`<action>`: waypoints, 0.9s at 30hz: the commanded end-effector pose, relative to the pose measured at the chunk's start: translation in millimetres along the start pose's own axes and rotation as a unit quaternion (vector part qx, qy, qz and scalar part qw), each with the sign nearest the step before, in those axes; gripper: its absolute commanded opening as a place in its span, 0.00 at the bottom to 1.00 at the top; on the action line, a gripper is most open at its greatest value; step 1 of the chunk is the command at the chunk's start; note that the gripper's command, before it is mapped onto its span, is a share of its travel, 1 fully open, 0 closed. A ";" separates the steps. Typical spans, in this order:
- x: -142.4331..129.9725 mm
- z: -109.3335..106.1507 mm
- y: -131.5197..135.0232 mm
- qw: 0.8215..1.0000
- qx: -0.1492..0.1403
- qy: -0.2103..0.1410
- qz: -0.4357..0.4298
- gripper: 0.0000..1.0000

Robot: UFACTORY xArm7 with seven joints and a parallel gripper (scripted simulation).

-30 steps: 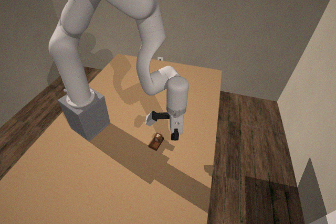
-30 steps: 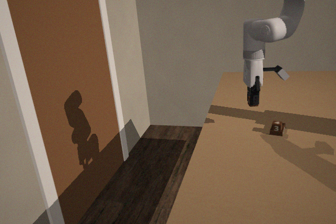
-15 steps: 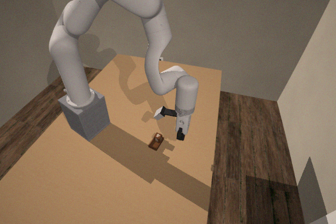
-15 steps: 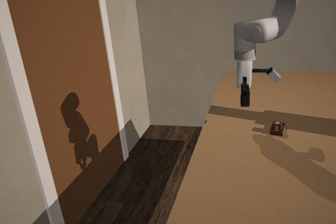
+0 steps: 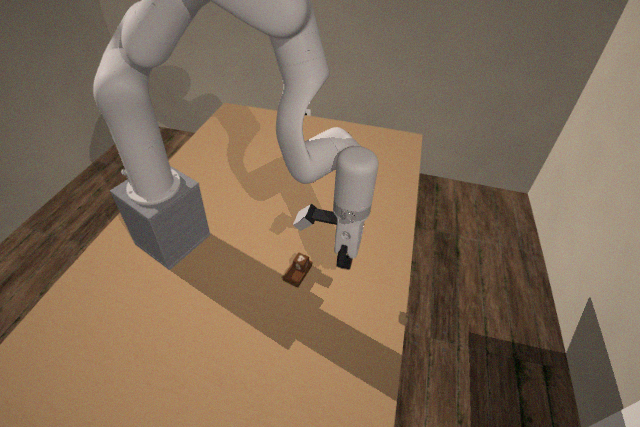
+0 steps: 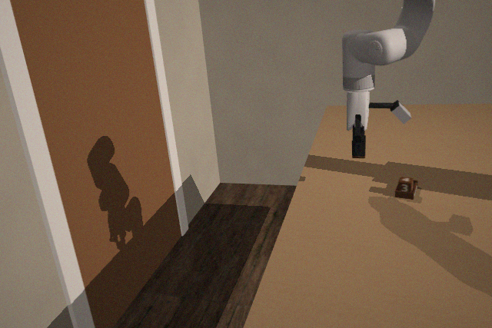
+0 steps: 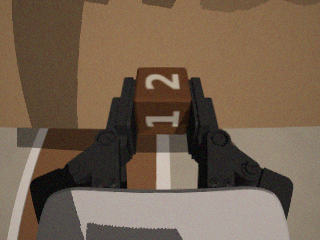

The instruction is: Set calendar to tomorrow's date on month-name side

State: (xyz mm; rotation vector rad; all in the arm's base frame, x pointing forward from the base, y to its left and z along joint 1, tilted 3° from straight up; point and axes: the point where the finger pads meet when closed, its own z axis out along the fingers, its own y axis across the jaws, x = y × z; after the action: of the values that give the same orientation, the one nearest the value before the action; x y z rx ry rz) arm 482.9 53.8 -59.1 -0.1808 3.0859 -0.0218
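Note:
My gripper [image 7: 161, 93] is shut on a brown number cube [image 7: 160, 100] that shows a 2 on its end face and a 1 on the face toward the wrist camera. In the top view the gripper [image 5: 344, 258] hangs above the table, to the right of the brown tray [image 5: 297, 270]. The tray holds one cube [image 5: 300, 259]. In the exterior view the gripper [image 6: 358, 150] is up and to the left of the tray [image 6: 406, 193], whose cube shows a 3. The held cube is hidden between the dark fingers in the top and exterior views. The tray is out of the wrist view.
The arm's grey base block [image 5: 161, 219] stands at the table's left. The table's right edge [image 5: 410, 267] runs close to the gripper, with dark wood floor [image 5: 475, 277] beyond it. Walls stand behind and to the right.

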 end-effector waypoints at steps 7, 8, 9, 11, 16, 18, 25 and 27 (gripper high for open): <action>-1.6 22.9 0.0 1.000 0.000 -0.001 0.000 0.29; -1.7 27.6 0.0 1.000 0.000 -0.001 0.000 0.29; -1.7 32.5 0.1 1.000 0.000 -0.001 0.000 0.29; -1.9 42.4 0.1 1.000 0.000 -0.001 0.000 0.29; -2.2 65.8 0.2 1.000 0.000 -0.001 0.000 0.29; -2.3 73.5 0.3 1.000 0.000 -0.001 0.000 0.29; -2.4 85.9 0.3 1.000 0.000 -0.001 0.000 0.29; -2.5 88.1 0.3 1.000 0.000 -0.001 0.000 0.29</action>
State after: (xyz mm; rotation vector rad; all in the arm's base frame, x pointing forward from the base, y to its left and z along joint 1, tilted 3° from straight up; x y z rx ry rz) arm 488.2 53.3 -145.9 -0.1805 3.0862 -0.0216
